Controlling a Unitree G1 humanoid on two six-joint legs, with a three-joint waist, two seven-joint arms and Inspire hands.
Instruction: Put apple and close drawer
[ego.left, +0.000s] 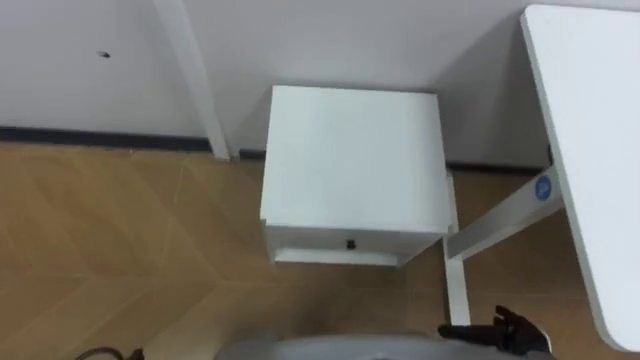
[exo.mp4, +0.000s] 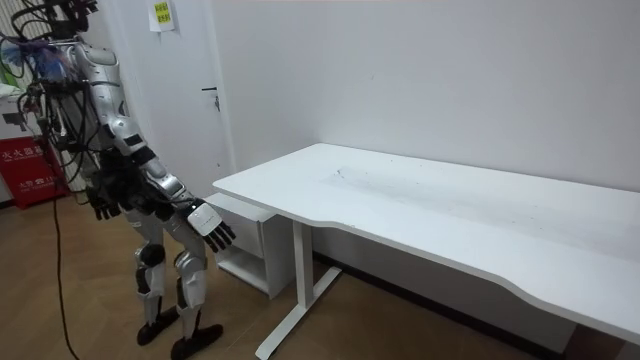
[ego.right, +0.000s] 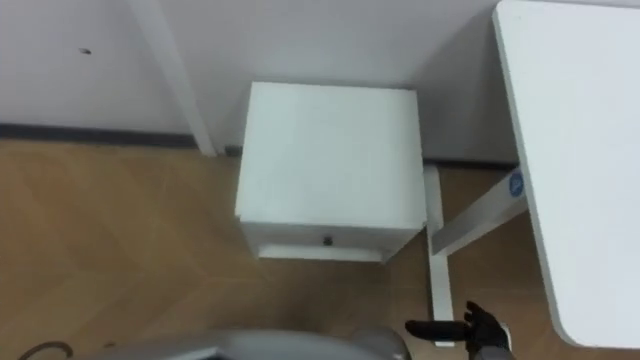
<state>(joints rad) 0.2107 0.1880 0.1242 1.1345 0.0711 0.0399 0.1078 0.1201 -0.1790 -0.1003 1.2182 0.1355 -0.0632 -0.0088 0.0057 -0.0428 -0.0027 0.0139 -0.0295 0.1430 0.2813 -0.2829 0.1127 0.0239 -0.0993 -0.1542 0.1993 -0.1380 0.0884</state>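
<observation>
Robot stands on tan wood-plank floor (ego.left: 120, 240), facing wall, at the table's end.

Left robot hand (exo.mp4: 101, 206): hangs low by hip at room view's left, dark fingers slack, released, nothing in it.

Centre: small white box-shaped cabinet (ego.left: 350, 160) against wall. Its white drawer (ego.left: 315, 238) sits in the front under the top panel, looks pushed in, w/ small dark round knob (ego.left: 350, 243) mid-front.

Apple's place: can't tell.

Right robot hand (ego.left: 512, 330): low and right of drawer, apart from it, just beside the white metal table leg (ego.left: 455, 285). Fingers spread and loose, grasping nothing.

Far right: flat white table (ego.left: 590, 150), top bare.
</observation>
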